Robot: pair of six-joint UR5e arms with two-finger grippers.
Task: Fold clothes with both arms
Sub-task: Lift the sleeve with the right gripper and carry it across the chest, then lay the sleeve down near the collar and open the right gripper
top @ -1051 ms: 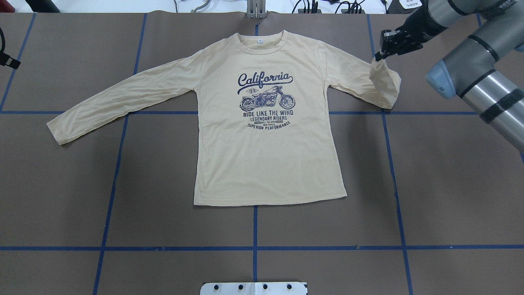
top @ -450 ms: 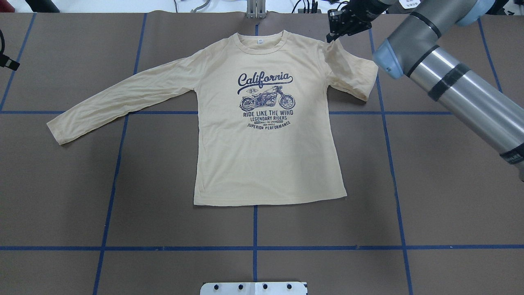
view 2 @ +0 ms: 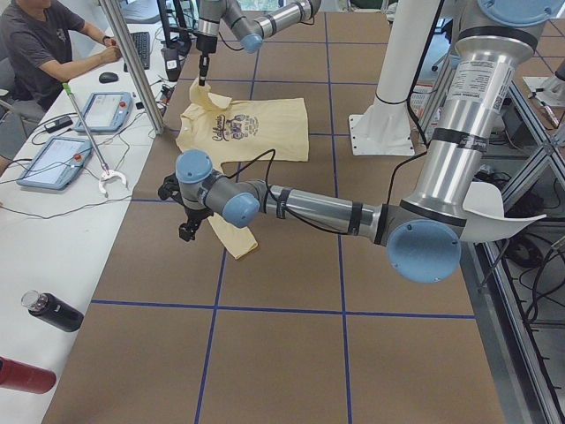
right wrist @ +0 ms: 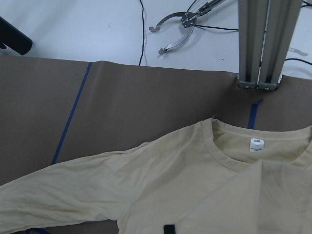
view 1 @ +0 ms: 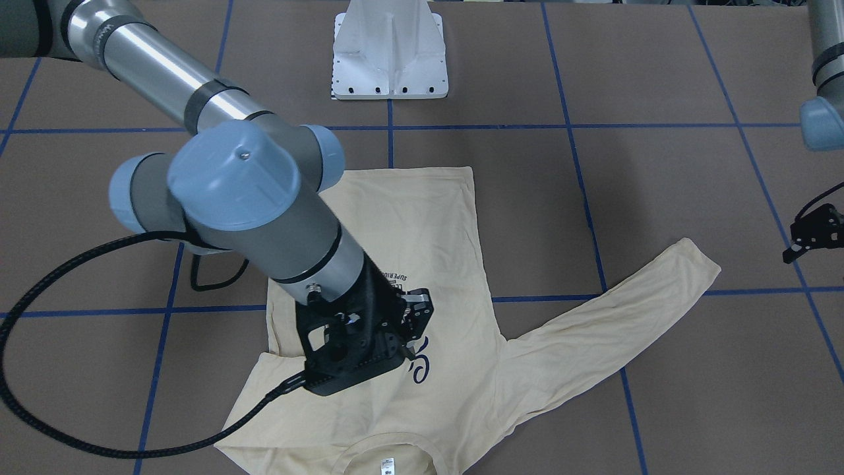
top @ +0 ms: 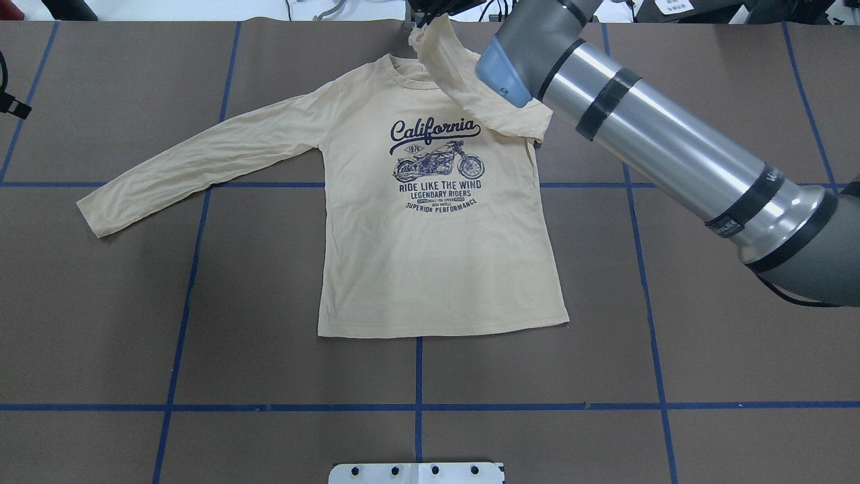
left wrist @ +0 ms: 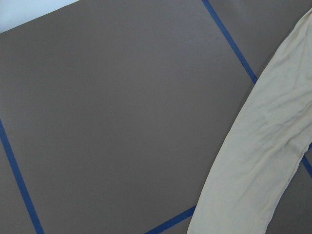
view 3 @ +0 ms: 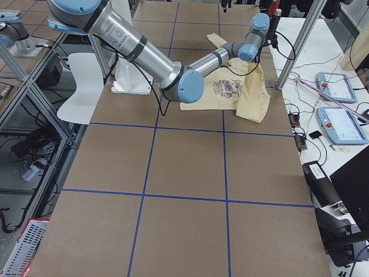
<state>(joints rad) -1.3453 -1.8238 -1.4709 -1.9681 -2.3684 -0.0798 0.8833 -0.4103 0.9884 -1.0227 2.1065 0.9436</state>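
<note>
The brown table (top: pixel 269 376) carried the T-shirt (top: pixel 430 269) at its far middle. The shirt lay print up, with the collar toward the far edge and the hem toward the robot. Its body was flat and not yet folded anywhere.

The right arm (top: pixel 658 154) reached from the near right diagonally across to the far middle, ending above the collar.

The left sleeve (top: pixel 201 158) lay stretched out to the left on the table, with nothing gripping it. The right sleeve (top: pixel 470 94) was off the table and drawn inward over its own shoulder toward the collar. Its cuff hung from the right gripper (view 1: pixel 407 333), whose jaws were pinched narrow on the cloth.

The left gripper (view 1: pixel 814 231) hung near the left cuff but apart from it, with no cloth in it. Its jaws stood wide open.

As a judgement, the task was at its very start, with the first sleeve fold under way and not yet laid down. The right sleeve remained to be placed across the chest. After that came the left sleeve, and then the folding of the body itself.
</note>
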